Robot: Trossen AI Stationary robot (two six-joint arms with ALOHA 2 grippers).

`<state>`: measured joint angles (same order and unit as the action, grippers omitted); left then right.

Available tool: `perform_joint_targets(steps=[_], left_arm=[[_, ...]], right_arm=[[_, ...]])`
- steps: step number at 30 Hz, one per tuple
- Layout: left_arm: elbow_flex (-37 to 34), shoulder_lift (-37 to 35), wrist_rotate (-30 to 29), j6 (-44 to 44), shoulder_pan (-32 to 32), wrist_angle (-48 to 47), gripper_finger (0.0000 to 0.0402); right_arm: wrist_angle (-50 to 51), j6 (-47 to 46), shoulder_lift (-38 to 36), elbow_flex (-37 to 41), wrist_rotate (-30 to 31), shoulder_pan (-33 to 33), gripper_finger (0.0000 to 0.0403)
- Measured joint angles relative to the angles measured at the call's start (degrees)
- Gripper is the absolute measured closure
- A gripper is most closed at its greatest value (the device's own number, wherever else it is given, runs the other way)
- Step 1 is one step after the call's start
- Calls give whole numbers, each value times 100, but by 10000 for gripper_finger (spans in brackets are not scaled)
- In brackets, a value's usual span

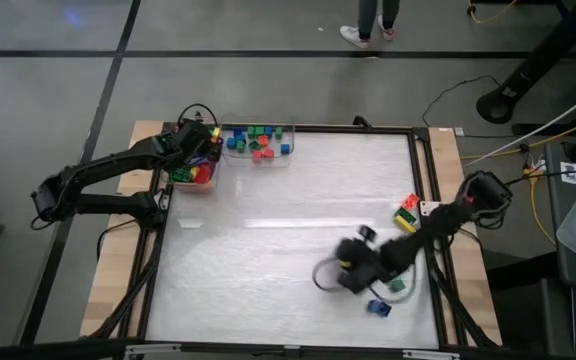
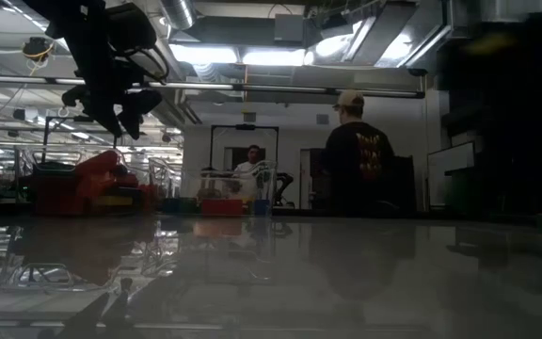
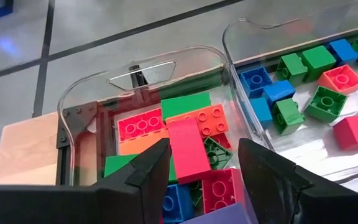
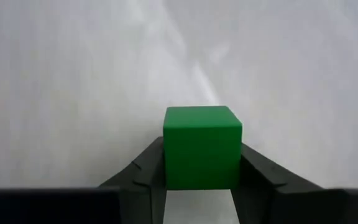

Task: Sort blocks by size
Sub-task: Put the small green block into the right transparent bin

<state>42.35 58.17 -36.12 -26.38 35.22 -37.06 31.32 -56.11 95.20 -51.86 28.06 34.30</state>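
One green block (image 4: 202,146) sits clamped between the right claw's (image 4: 202,180) fingers.

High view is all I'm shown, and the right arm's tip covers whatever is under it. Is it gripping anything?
Observer: Yes. The right wrist view shows a green block wedged between the right fingers, touching both.
Operator: And the left arm, up by the bins?
Observer: The left fingers stand apart above a clear bin of long blocks. A pink block shows in the gap between them.
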Motion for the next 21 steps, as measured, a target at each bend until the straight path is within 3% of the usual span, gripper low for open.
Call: perform_joint_targets(steps=[3, 7, 11, 16, 21], left_arm=[[0, 0, 0, -155, 0, 1, 224], [0, 0, 0, -230, 0, 2, 224], [0, 0, 0, -237, 0, 2, 224], [0, 0, 2, -239, 0, 3, 224], [0, 0, 11, -252, -2, 26, 224]], right_arm=[[-892, 1126, 0, 0, 634, -659, 261], [-2607, 2955, 0, 0, 745, -1718, 258], [-4450, 4177, 0, 0, 69, -2828, 270], [-6170, 4607, 82, -23, -1030, -4113, 264], [-6567, 4593, 618, -428, -1657, -5028, 259]])
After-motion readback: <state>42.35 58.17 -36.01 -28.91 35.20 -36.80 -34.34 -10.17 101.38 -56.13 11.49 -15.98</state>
